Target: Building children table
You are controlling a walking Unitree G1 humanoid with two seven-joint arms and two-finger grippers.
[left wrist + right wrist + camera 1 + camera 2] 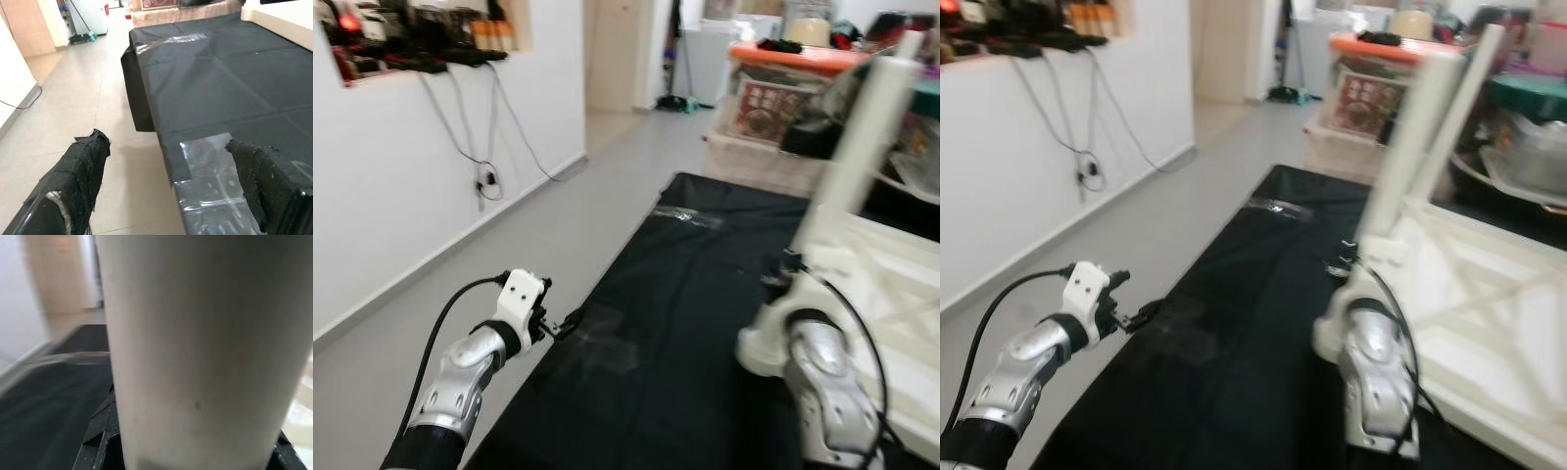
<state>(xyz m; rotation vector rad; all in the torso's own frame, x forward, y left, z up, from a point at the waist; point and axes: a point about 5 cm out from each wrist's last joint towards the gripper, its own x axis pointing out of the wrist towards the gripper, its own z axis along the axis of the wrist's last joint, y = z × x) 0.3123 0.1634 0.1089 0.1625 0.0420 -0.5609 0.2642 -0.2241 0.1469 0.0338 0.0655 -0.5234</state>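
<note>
A white children's table (891,284) lies upside down on the right part of a black-covered surface (685,294). One white leg (867,127) stands up from its near corner, slightly tilted. My right gripper (790,269) is shut around the base of that leg, and in the right wrist view the leg (205,342) sits close between the black fingers (100,435). My left gripper (570,321) hovers open over the surface's left edge. In its wrist view its fingers (88,161) straddle the taped edge (205,166) with nothing between them.
Grey floor (509,255) runs along the left, bounded by a white wall with hanging cables (480,147). Storage boxes with an orange lid (783,88) and other clutter stand past the far end. A doorway (617,49) is at the back.
</note>
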